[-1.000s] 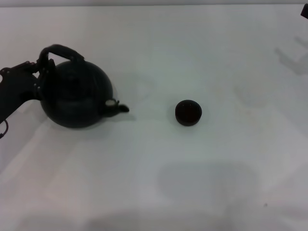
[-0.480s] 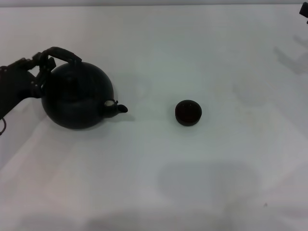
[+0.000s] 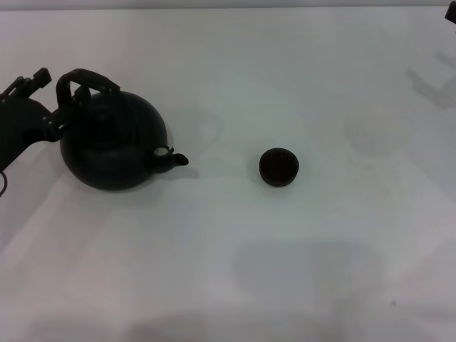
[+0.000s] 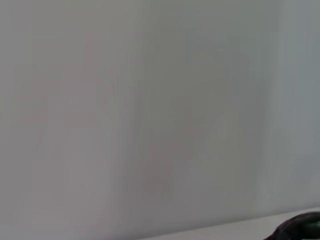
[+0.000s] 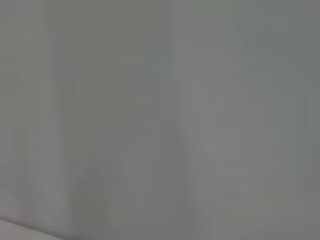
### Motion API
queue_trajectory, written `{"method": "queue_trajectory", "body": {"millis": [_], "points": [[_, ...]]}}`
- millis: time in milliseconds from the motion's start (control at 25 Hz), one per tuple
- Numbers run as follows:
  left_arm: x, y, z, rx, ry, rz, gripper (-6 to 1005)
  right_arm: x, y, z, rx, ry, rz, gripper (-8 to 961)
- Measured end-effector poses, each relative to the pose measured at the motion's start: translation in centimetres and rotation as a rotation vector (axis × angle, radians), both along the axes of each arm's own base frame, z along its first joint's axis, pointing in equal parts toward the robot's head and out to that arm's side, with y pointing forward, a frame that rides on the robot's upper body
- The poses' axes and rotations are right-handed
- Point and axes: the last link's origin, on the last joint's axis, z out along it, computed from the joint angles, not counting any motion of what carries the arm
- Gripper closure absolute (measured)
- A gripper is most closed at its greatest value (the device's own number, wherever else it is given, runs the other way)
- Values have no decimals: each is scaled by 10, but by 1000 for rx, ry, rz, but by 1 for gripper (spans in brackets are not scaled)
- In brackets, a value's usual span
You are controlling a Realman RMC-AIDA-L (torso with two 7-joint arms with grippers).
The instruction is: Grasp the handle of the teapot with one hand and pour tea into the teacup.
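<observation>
while the teapot [image 3: 112, 142] stands upright on the white table [image 3: 285, 271], the left gripper [image 3: 32, 89] sits just beside its far-left shoulder, close to the left foot of the handle [image 3: 85, 78]. its fingers are partly spread and opening, and it does not appear to be around the hoop. the handle lies a little to the gripper's right and at about the same height, so this arm is by far the nearer one. only a dark sliver of the right gripper [image 3: 451, 16] shows, at the table's far right corner, well apart from the teapot, and it is open.

the handle is a dark, wrapped-looking arched hoop over the teapot's top, its arc running roughly left to right as seen from the head camera. a grasp would likely need the fingers to close across the hoop rather than along it.

the teapot is large, round and matt black, with a short stubby spout [image 3: 177, 159] pointing right toward the teacup [image 3: 278, 167]. the teacup is small, round, dark and handleless, standing well apart to the teapot's right with bare table between them. the left wrist view shows only a dark edge in one corner; the right wrist view shows nothing of the task.
</observation>
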Motion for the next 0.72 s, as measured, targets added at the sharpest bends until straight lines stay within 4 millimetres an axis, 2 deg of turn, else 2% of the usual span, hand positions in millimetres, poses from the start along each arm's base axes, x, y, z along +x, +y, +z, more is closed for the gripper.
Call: {"method": "queue_trajectory", "body": {"millis": [40,160,400,720], "points": [[2,-1,0,1,-2,-17,423,0,0,0,0,-1,0,119],[5,-7,2,8,-8,-60,197,1,-1,2,3,-1,-4,119],[-4,-27,4,24,-22,-45,125,4,-2,4,11,-7,-11,119],[-24,-67,13,97,-56,22,125,9,-7,-1,32,-26,-16,118]]}}
